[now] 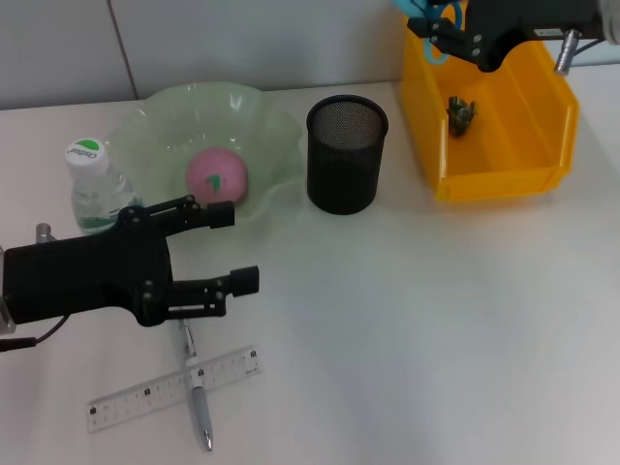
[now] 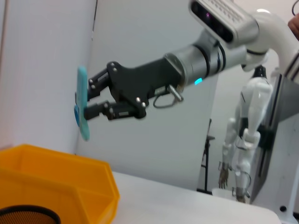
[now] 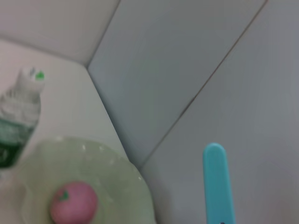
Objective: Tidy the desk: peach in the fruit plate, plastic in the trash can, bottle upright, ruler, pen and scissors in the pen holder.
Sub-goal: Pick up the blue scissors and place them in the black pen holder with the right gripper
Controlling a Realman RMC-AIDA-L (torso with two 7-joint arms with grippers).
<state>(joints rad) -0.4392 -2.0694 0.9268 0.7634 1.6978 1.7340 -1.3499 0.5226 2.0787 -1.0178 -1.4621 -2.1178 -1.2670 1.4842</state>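
Peach (image 1: 217, 175) in plate (image 1: 155, 116), plastic (image 1: 460, 114) in bin (image 1: 542, 107)

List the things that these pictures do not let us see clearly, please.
- Blue-handled scissors: head view, cut by the top edge and covered by the right claw; blades unseen.
- Small dark scrap in the yellow plastic bin: head view, too small to identify.
- Silver pen: head view, its upper end hidden under the left claw.
- Black mesh pen holder: head view, its inside is too dark.

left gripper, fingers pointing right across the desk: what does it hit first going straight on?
Likely nothing: ahead of the left gripper lies bare white table, passing in front of the black mesh pen holder.
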